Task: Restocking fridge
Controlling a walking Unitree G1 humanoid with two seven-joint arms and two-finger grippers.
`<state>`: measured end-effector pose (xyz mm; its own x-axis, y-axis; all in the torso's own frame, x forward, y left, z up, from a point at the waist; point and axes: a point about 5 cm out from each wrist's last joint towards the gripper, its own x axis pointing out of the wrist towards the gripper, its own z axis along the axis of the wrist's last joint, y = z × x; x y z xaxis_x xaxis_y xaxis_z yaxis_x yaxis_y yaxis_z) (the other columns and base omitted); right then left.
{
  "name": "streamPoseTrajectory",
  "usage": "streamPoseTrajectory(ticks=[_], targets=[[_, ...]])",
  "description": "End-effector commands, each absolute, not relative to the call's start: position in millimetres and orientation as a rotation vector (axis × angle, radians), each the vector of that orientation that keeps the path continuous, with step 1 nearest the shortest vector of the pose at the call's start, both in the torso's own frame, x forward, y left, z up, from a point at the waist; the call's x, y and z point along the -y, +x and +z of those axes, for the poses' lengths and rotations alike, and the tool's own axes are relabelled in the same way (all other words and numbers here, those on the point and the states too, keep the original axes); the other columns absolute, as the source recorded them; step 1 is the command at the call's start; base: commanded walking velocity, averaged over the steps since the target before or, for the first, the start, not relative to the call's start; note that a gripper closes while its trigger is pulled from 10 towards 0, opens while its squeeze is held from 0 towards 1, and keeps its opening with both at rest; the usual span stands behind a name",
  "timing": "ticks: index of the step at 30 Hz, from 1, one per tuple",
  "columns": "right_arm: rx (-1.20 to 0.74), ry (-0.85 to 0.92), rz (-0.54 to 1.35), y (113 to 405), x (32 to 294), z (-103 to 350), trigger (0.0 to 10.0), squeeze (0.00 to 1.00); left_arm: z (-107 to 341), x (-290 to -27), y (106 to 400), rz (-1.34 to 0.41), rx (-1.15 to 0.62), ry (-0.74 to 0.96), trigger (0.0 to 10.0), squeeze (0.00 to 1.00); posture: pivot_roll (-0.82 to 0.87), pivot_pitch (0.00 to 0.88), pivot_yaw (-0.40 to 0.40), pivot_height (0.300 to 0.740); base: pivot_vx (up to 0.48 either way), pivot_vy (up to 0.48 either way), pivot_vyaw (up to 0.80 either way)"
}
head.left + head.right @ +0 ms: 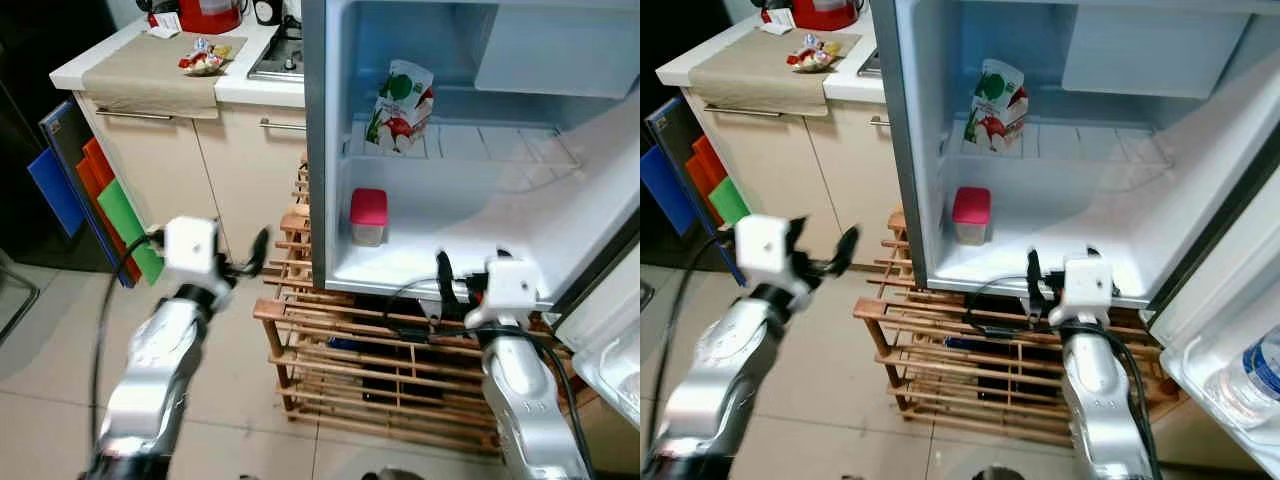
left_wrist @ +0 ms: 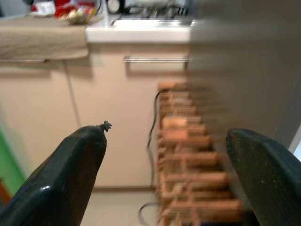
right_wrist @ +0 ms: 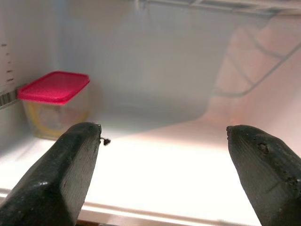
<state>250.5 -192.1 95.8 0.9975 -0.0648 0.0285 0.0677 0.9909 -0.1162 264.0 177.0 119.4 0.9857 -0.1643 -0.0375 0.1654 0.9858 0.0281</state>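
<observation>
The small fridge (image 1: 325,150) stands open. A green and red carton (image 1: 402,106) stands on its wire shelf. On the fridge floor, at the left, sits a clear container with a red lid (image 1: 368,216). My right gripper (image 1: 450,288) is at the front lip of the fridge floor, open and empty; in the right wrist view the red-lidded container (image 3: 54,103) lies just beyond one of its fingers (image 3: 61,174). My left gripper (image 1: 252,256) hangs open and empty outside the fridge, to its left, pointing at the cabinet and the wooden rack (image 2: 188,160).
The fridge rests on a slatted wooden rack (image 1: 340,350). The fridge door (image 1: 1230,350) swings out at the right with a water bottle (image 1: 1252,372) in its pocket. A counter (image 1: 150,70) with snacks stands at the left, with coloured boards (image 1: 100,210) leaning beside it.
</observation>
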Motion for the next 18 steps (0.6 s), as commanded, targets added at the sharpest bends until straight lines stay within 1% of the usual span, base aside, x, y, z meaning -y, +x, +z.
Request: streamPoseTrajectory(ticks=[1, 9, 13, 18], targets=[[0.061, -0.128, -0.068, 250, 194, 108, 10.0, 0.0, 131, -169, 264, -0.216, 0.018, 0.062, 10.0, 0.0, -0.05, 0.0, 0.033, 0.74, 0.0, 0.0, 0.0], [0.057, -0.116, -0.073, 256, 188, 109, 10.0, 0.0, 144, -150, 276, -0.308, 0.084, 0.1, 10.0, 0.0, -0.07, 0.0, 0.048, 0.74, 0.0, 0.0, 0.0], [0.055, -0.123, -0.074, 263, 185, 112, 10.0, 0.0, 145, -138, 278, -0.383, 0.089, 0.097, 10.0, 0.0, -0.08, 0.0, 0.06, 0.74, 0.0, 0.0, 0.0], [0.056, -0.129, -0.073, 270, 184, 114, 10.0, 0.0, 145, -132, 279, -0.42, 0.095, 0.082, 10.0, 0.0, -0.08, 0.0, 0.061, 0.74, 0.0, 0.0, 0.0]])
